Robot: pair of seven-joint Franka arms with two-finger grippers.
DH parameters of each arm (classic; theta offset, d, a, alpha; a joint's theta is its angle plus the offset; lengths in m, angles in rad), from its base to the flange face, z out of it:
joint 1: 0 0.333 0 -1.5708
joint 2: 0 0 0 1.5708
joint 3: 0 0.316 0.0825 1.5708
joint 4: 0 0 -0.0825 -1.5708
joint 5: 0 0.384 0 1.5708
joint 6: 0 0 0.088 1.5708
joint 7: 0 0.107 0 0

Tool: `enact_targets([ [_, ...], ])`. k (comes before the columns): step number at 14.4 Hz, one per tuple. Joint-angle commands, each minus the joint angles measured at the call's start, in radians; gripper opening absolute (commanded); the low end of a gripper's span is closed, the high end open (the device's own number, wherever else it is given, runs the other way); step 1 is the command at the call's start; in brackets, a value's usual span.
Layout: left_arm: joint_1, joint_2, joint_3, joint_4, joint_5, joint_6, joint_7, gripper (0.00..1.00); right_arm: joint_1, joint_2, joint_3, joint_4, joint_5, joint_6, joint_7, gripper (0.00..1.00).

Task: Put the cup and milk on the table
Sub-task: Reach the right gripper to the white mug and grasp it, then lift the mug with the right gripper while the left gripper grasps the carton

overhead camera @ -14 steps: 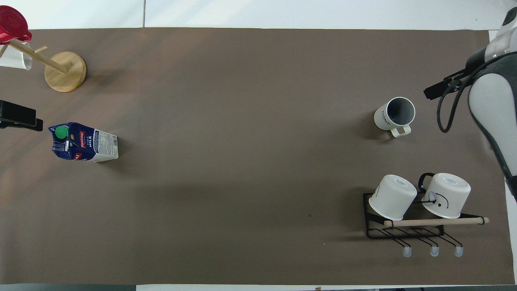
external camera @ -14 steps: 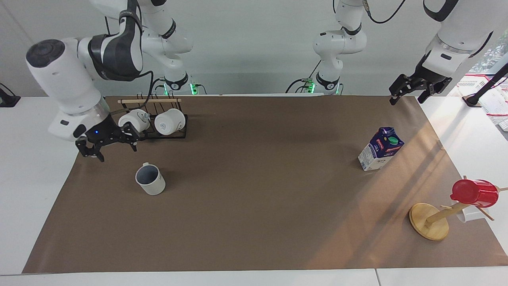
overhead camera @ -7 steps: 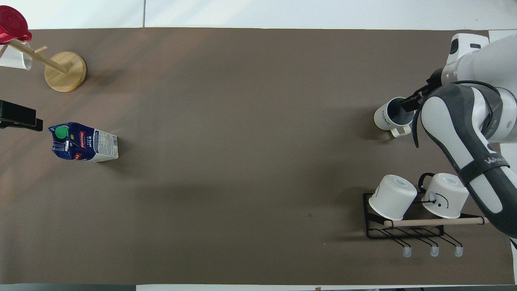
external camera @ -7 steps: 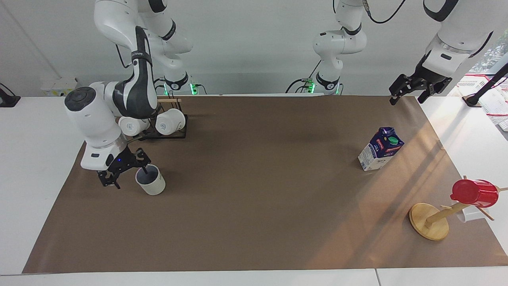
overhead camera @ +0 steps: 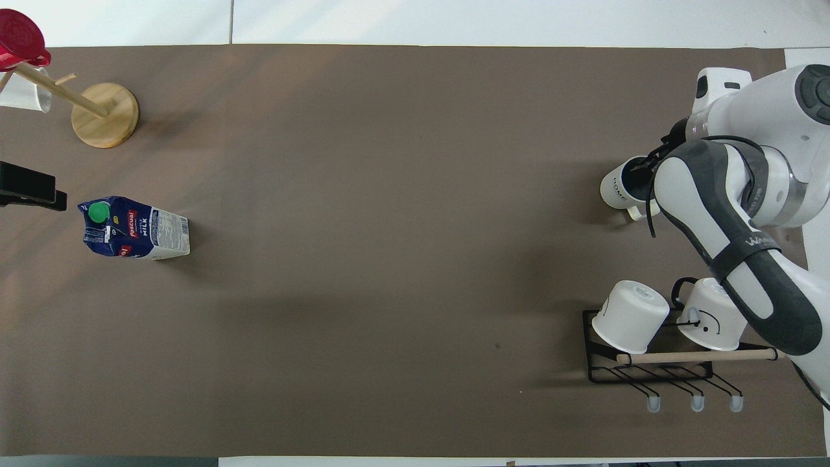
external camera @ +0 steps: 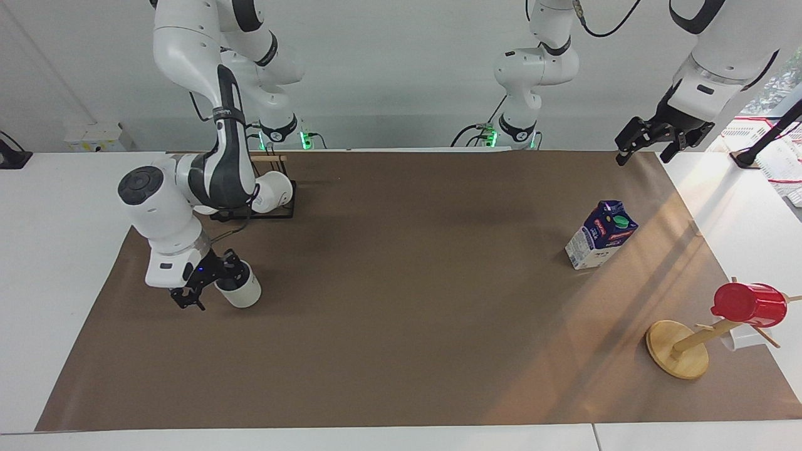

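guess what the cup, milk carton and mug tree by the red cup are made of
Cup: likely glazed ceramic, smooth off-white wall with a soft sheen.
Milk carton: coated paperboard, folded gable top with printed faces; plastic-looking green cap.
Mug tree: light wood, pale tan round base and pegs.

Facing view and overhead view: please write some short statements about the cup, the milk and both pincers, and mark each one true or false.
1. The right pincer is down at the cup. True.
2. The milk lies flat on the brown paper. False: it stands upright.
3. The left pincer holds the milk. False: it waits in the air, open, holding nothing.
4. Two white mugs sit on the black rack. True.
5. The red cup stands on the paper. False: it hangs on the wooden stand.
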Motion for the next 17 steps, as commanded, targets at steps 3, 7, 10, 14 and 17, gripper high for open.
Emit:
enact_targets([
  [3, 0.001, -0.063, 0.003, -0.11, 0.018, 0.086, 0.013, 1.0, -0.005, -0.001, 0.004, -0.017, 0.018, 0.019, -0.02, 0.0],
  [7, 0.004, -0.112, 0.005, -0.289, 0.018, 0.264, 0.013, 1.0, 0.014, -0.024, 0.006, 0.024, 0.016, -0.054, 0.099, 0.0],
  [10, 0.01, -0.112, 0.006, -0.386, 0.018, 0.371, 0.015, 1.0, 0.082, -0.038, 0.004, 0.107, -0.005, -0.183, 0.222, 0.0],
  [14, 0.045, -0.105, 0.005, -0.503, 0.018, 0.497, 0.019, 1.0, 0.24, -0.036, 0.006, 0.127, -0.028, -0.174, 0.317, 0.0],
  [17, 0.045, -0.097, 0.005, -0.567, 0.018, 0.592, 0.018, 1.0, 0.369, -0.022, 0.007, 0.124, -0.034, -0.114, 0.412, 0.0],
])
